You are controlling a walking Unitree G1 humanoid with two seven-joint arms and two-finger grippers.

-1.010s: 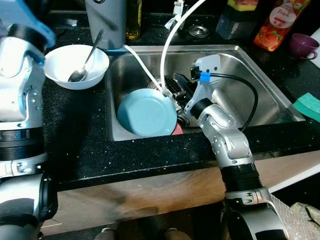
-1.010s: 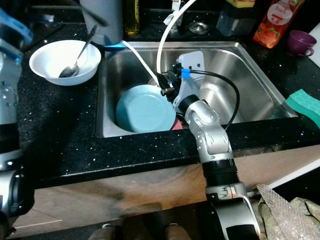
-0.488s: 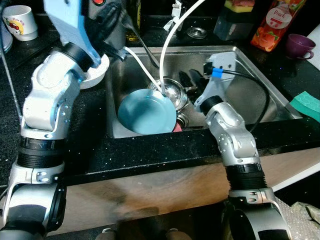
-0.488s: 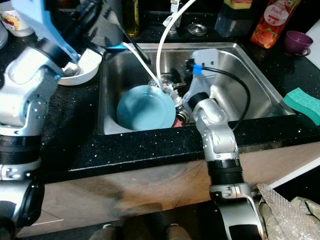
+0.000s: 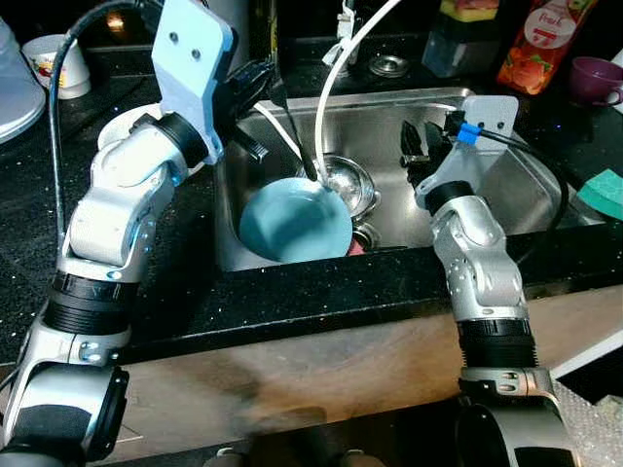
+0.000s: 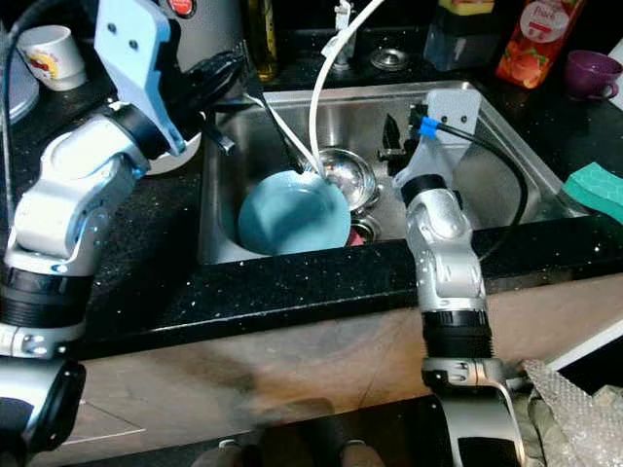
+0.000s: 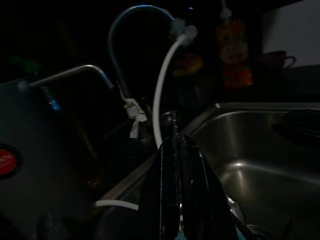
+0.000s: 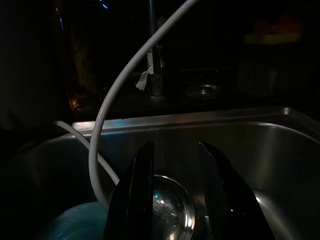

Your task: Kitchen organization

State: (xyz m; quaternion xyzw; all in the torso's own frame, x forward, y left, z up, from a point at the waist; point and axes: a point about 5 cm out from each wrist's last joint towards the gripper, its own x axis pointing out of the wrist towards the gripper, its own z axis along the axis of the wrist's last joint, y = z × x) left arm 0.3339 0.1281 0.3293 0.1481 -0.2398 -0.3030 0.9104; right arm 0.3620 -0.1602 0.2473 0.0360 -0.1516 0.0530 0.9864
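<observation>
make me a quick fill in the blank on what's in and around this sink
1. The large plate leaning in the sink is light ____.
2. The hose hanging into the sink is ____.
3. The cup on the counter past the sink's right corner is ____.
4. The fingers of the right gripper stand ____, with the steel bowl seen between them.

Missing words: blue; white; purple; apart

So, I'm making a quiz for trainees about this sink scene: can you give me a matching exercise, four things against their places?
Things:
1. round light blue plate
2. shiny steel bowl
3. small purple cup
4. teal sponge

Places:
A. counter, right of the sink
B. leaning in the sink's left part
C. back right corner of the counter
D. in the sink, behind the plate

Pairs: 1-B, 2-D, 3-C, 4-A
</observation>
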